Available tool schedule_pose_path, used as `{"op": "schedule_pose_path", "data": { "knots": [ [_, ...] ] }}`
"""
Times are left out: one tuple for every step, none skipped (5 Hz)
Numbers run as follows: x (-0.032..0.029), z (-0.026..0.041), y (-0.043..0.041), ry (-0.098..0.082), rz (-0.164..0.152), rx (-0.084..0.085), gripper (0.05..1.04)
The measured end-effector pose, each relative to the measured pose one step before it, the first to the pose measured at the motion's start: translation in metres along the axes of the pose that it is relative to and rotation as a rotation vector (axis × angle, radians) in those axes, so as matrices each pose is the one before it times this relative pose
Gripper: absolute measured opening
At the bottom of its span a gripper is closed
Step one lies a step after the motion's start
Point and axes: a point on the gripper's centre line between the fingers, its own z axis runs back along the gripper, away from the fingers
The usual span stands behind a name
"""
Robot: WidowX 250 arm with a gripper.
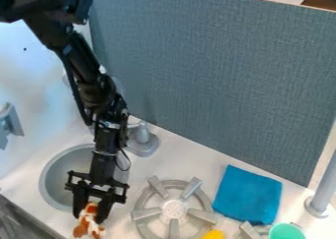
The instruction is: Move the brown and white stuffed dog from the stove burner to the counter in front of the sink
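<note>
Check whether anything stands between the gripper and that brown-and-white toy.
Nothing visible does: the gripper is right at the toy's upper end. The stove burner sits off to one side, out of the way.

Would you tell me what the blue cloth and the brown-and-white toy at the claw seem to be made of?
The blue cloth looks like matte fabric, with soft, slightly uneven edges. The brown-and-white toy may be plush or plastic; its rounded, patchy surface leaves that open.
</note>
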Motion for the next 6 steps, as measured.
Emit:
{"op": "schedule_pose_path", "data": {
  "knots": [
    [-0.00611,0.0117,-0.0172,-0.034,-0.0541,-0.0383,0.582],
    [0.00075,0.0023,-0.00892,-0.0101,-0.01,-0.0564,0.648],
    [0.00675,0.00967,-0.00274,-0.0165,0.0094,0.0026,0.93],
    [0.00007,0.00021,0.00048,-0.0006,0.0146,0.0171,1.013],
    [-0.00519,-0.00248,-0.00114,0.0098,-0.0079,-0.0103,1.008],
    [-0.0136,0.03151,-0.01313,-0.0863,-0.0497,-0.0268,1.006]
  ]
}}
